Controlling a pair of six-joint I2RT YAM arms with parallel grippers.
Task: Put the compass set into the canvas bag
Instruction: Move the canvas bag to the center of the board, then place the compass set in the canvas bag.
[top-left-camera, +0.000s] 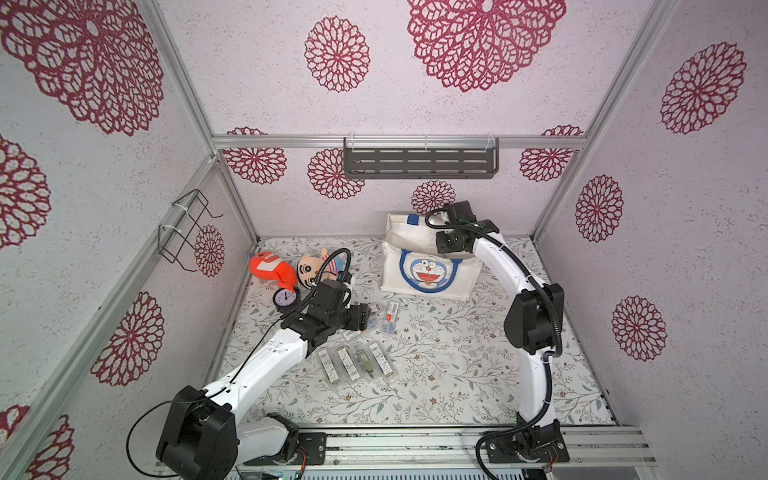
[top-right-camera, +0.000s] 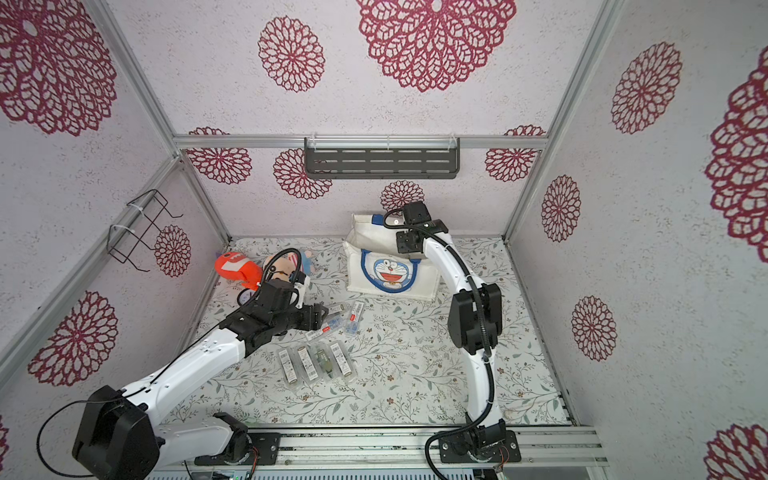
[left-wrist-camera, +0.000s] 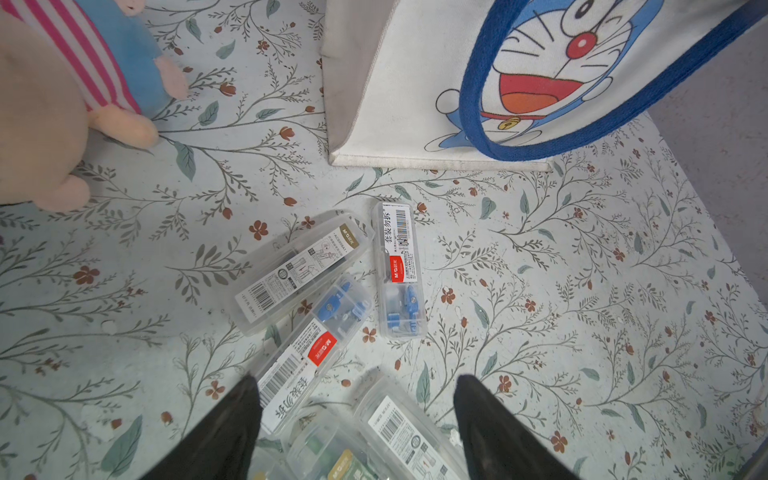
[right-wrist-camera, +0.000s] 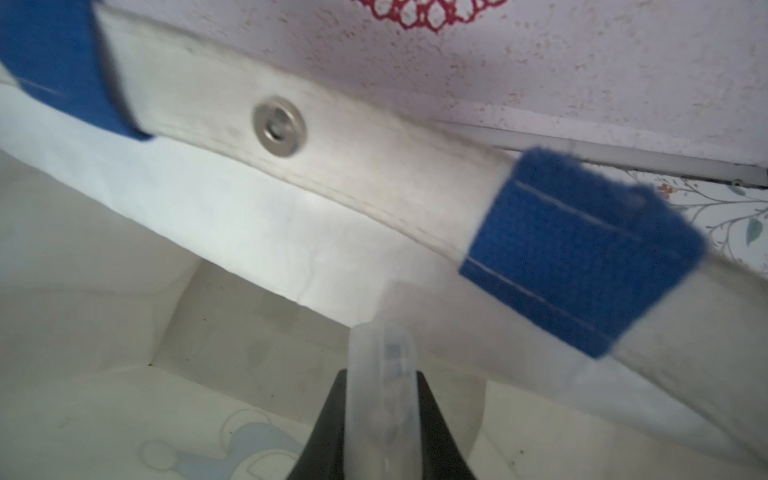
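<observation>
**Top views.** In both top views the cream-white boxy canvas bag (top-left-camera: 428, 270) (top-right-camera: 390, 272), with blue strap handles and a blue-and-white cartoon cat face on its front, stands upright at the rear of the floral-patterned bench (top-left-camera: 457, 374) with its mouth open. The right arm bends over that mouth, and its wrist hides the claw. The left claw (top-left-camera: 368, 316) (top-right-camera: 322, 316) hangs over three loose clear plastic cases (top-left-camera: 384, 318). A row of four cases (top-left-camera: 353, 363) lies nearer the front.

**Left wrist view.** The left claw (left-wrist-camera: 357, 399) stands with jaws well parted, gripping nothing, above a red-labelled case (left-wrist-camera: 309, 353) with a blue compass inside. A gold-labelled case (left-wrist-camera: 303, 270) lies just beside it. The bag's printed front stands beyond.

**Right wrist view.** The right claw (right-wrist-camera: 380, 374) is closed narrowly on the compass set (right-wrist-camera: 382, 353) — a translucent plastic case seen end-on, its contents blurred. The set is held within the bag's open mouth, over the pale interior, near the rear rim with its metal snap (right-wrist-camera: 279, 126).
</observation>
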